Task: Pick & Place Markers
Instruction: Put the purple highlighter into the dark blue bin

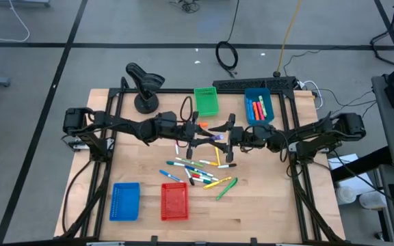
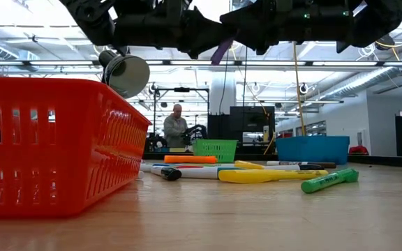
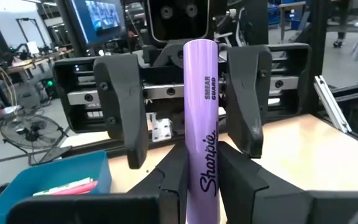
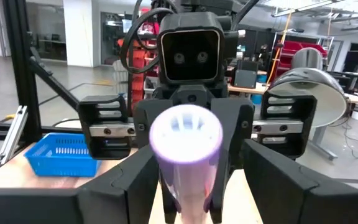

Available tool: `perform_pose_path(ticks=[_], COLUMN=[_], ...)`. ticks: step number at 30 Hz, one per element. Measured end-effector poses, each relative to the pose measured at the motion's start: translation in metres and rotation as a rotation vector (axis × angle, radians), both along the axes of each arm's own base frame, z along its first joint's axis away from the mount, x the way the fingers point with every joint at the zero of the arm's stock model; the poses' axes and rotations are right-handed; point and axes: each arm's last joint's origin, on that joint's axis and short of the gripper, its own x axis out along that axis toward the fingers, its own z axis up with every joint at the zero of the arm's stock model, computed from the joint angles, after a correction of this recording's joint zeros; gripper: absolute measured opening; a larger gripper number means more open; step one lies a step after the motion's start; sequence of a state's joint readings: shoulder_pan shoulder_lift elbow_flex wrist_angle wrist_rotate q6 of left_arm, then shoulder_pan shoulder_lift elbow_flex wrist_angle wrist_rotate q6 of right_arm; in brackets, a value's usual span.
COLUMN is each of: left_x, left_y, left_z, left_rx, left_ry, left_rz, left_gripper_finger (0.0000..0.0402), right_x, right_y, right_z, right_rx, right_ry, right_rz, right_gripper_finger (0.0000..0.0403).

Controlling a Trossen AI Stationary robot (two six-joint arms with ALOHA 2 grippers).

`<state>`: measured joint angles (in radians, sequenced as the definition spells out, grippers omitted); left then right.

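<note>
You have both arms meeting above the middle of the wooden tabletop (image 1: 265, 205), in what looks like a hand-over. The left gripper (image 3: 202, 163) is clamped narrowly on a lilac cylindrical highlighter marker (image 3: 202, 118), which points straight at the right gripper (image 3: 188, 106). The right gripper stands partly open, one finger on each side of the marker's far end, not yet closed on it. The remaining thin coloured marker pens (image 1: 197, 171) lie scattered on the tabletop below the grippers, and a few thick highlighters sit in the solid-sided blue bin at the far right. A green mesh basket (image 1: 206, 101), a red mesh basket (image 1: 174, 203) and a blue mesh basket (image 1: 124, 201) stand apart from the pile.

What could go wrong: if the left gripper lets go before the right one has closed, the marker will likely fall into the pile below and roll. The barrel is smooth and round, so an off-centre pinch by the right gripper could squirt it sideways. The two grippers are also very close, and a small push forward could knock fingers together.

The barrel reads "Sharpie" in script, with "SMEAR GUARD" in small capitals above it.
</note>
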<state>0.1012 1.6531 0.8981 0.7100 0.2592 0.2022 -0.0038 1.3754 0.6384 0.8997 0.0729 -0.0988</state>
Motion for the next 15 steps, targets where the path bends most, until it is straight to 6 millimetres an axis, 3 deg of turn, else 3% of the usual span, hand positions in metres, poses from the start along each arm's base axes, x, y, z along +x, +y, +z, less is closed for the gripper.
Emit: perform_pose_path(ticks=[9, 15], left_x=[-0.0005, -0.0004], left_y=[0.0016, 0.0024], left_z=[-0.0018, -0.0018], left_rx=[0.007, 0.008], left_ry=[0.009, 0.009], left_rz=[0.034, 0.053], left_gripper_finger=[0.0066, 0.0066], right_x=[0.0, -0.0019], right_y=[-0.0001, -0.0001], right_z=[-0.0006, 0.0028], right_rx=[-0.003, -0.003], right_ry=[0.007, -0.004], right_rz=[-0.002, -0.001], right_gripper_finger=[0.0202, 0.0145])
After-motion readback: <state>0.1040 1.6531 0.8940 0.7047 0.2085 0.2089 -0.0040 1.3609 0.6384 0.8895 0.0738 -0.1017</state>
